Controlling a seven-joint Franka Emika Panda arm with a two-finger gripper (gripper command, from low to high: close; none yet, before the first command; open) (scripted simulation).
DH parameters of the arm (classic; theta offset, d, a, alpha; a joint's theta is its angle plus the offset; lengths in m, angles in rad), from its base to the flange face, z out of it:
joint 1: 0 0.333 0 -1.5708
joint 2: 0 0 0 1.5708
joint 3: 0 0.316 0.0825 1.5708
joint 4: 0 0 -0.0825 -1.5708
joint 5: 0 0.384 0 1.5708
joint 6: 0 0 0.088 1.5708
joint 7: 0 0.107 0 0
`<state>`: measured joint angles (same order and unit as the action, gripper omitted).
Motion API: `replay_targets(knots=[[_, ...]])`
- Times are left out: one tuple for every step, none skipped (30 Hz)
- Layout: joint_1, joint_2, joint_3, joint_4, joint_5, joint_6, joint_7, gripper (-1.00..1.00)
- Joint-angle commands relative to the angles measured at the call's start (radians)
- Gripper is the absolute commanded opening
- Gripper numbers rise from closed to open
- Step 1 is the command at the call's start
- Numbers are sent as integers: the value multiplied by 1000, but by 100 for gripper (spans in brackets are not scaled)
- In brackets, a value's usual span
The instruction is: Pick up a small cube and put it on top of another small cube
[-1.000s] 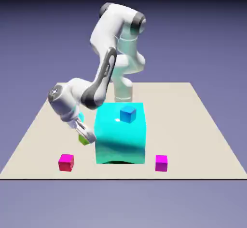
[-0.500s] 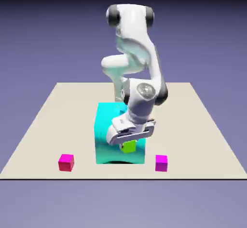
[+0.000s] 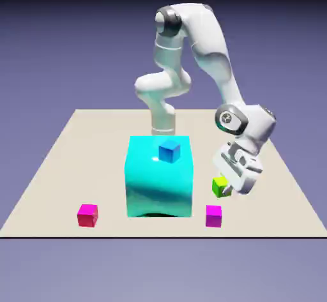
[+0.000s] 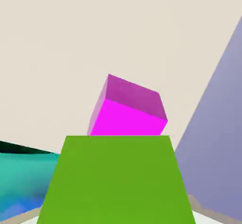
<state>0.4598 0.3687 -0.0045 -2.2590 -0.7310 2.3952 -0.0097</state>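
On the beige surface (image 3: 268,166), the purple cube (image 3: 213,216) sits just right of the big cyan block (image 3: 159,186) in the exterior view. The fingers (image 3: 225,189) grasp the lime cube (image 3: 221,185), held in the air above the purple cube.

Lime cube (image 3: 220,185) gripped in my jaws (image 3: 225,188), raised above purple cube (image 3: 213,215). Big cyan block (image 3: 159,179) carrying blue cube (image 3: 170,151); hot-pink cube (image 3: 87,214) on surface (image 3: 64,160), exterior view's left.
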Motion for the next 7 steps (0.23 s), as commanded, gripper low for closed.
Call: replay_targets(knots=[[-3,31,-12,1,-24,30,18,-100],[-3,31,-12,1,-24,30,18,100],[-3,31,-12,1,-24,30,18,100],[1,-5,2,0,2,-4,-1,100],[4,-41,15,-1,27,-39,-21,100],[7,-78,29,-2,53,-73,-41,100],[9,-109,40,-3,74,-103,-58,100]])
